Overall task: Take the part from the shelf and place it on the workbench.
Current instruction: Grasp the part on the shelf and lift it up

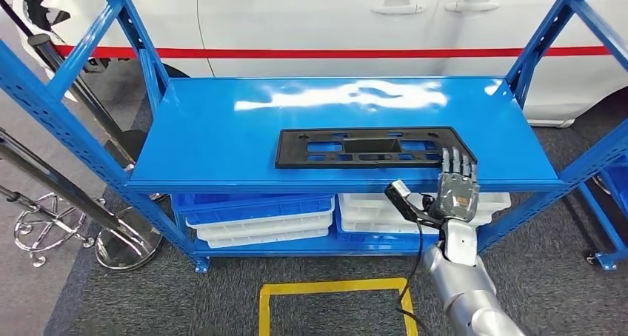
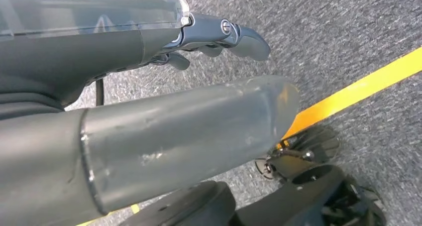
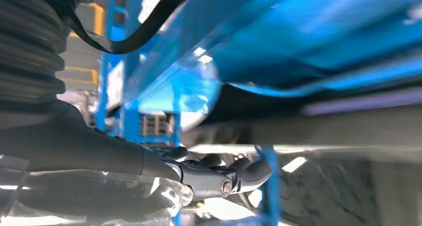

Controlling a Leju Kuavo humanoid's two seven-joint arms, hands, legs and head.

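A flat black plastic part (image 1: 366, 147) with several cutouts lies on the blue top shelf (image 1: 222, 129), towards its front right. My right hand (image 1: 456, 188) reaches up at the shelf's front edge, its straight fingers (image 1: 459, 162) lying on the part's near right corner. The blurred right wrist view has my right hand (image 3: 199, 178) close under the blue shelf edge (image 3: 323, 37). Whether the thumb grips anything is hidden. My left hand (image 2: 149, 111) hangs over the grey carpet with loosely bent fingers (image 2: 234, 37) and nothing in it.
Blue and white bins (image 1: 259, 217) are stacked on the lower shelf. Blue uprights (image 1: 548, 32) flank the shelf, and a white car (image 1: 333, 25) stands behind it. Chrome stand bases (image 1: 126, 240) sit at the left. Yellow tape (image 1: 333, 288) marks the carpet in front.
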